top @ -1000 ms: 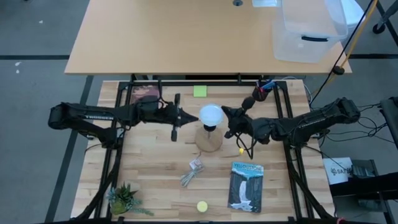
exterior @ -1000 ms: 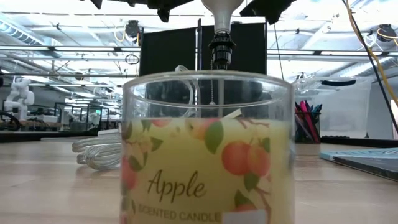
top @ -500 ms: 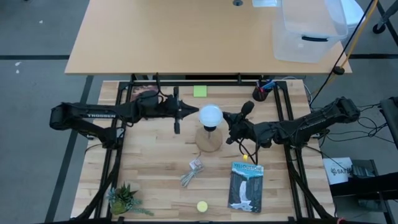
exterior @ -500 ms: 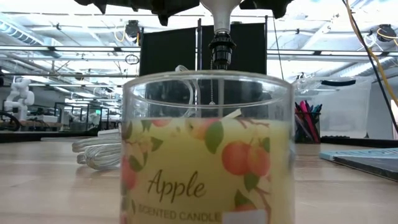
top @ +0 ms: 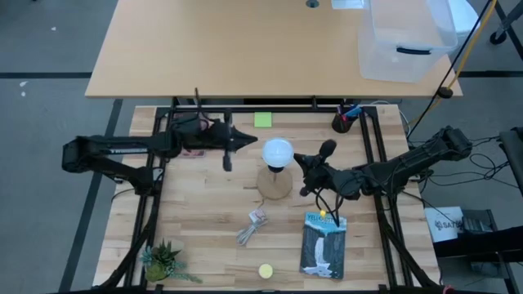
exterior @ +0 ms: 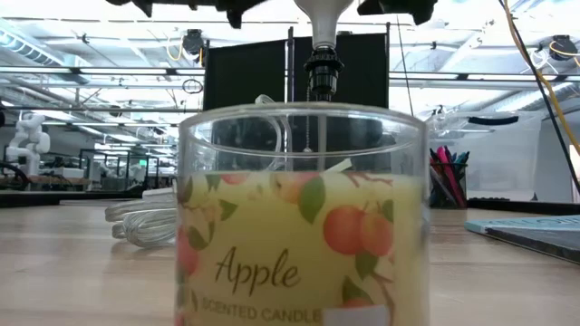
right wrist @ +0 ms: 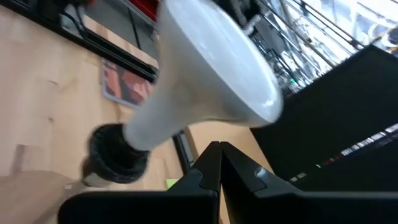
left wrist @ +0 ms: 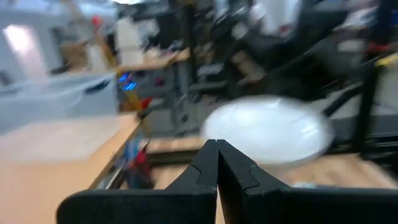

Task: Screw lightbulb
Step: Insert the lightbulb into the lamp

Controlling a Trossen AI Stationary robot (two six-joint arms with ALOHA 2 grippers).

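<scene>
Lightbulb (top: 277, 151) stands in the wooden base (top: 274, 184); both closed, empty grippers, left (top: 251, 144) and right (top: 299, 158), flank it; next, regrip and twist.

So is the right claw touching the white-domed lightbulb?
Apart. The right wrist view shows a small gap between the shut right claw and the white-domed lightbulb.

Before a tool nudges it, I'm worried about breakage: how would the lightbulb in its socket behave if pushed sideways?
The lightbulb stands upright in the black socket, so it would probably resist rather than roll. Its smooth rounded dome looks slippery. Sitting high above the wooden base, a hard push might tip the whole stand.
</scene>
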